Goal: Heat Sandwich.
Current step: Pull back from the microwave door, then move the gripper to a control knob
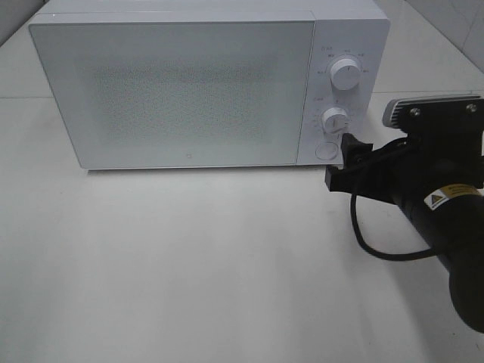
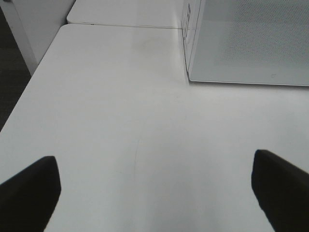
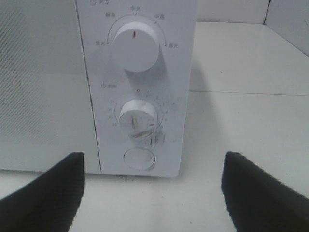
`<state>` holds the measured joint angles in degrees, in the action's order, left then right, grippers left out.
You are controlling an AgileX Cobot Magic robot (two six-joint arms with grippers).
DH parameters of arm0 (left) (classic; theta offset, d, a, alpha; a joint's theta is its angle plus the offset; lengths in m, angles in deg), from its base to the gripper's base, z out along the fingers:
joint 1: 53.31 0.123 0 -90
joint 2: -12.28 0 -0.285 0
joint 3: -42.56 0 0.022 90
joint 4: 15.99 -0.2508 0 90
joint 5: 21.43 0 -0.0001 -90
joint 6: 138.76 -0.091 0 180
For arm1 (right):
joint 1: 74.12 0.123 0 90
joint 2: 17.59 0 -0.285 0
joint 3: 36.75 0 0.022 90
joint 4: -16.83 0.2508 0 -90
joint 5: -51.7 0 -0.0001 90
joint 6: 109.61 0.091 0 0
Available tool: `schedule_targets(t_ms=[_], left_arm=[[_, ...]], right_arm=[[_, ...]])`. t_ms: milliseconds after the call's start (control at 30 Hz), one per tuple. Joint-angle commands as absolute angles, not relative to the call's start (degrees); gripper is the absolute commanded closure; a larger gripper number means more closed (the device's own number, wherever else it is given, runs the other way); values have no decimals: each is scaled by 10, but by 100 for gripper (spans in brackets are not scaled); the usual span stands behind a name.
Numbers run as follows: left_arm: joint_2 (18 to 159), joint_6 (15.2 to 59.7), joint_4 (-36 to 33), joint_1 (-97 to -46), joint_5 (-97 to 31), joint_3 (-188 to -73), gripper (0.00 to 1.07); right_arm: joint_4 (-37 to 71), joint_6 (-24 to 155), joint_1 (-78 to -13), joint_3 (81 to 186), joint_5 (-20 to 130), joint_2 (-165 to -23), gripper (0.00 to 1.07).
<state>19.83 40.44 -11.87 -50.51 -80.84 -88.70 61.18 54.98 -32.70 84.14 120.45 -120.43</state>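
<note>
While both spread wide and empty, right tool (image 3: pixel 153 166) before lower dial (image 3: pixel 137 118) of microwave (image 1: pixel 189 83), left tool (image 2: pixel 153 159) above table (image 2: pixel 120 96).

The microwave (image 1: pixel 181 91) blocks the back; table (image 1: pixel 189 265) ahead passable.

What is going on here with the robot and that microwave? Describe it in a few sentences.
The right gripper hangs open just in front of the control panel of the white microwave. It faces the lower knob and the round button and touches neither. The microwave door is closed. The left gripper hovers open over the white table, holding nothing. No sandwich shows in any view, and whether it is inside cannot be told.
</note>
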Motion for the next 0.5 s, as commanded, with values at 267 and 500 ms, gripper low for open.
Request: schedule_targets(t_ms=[267, 500], left_arm=[[182, 403, -121, -503, -807, -886, 3], [182, 403, -121, -503, -807, -886, 3]], right_arm=[[675, 543, -273, 845, 1282, -1238, 31], [675, 558, -273, 848, 1278, -1238, 31]])
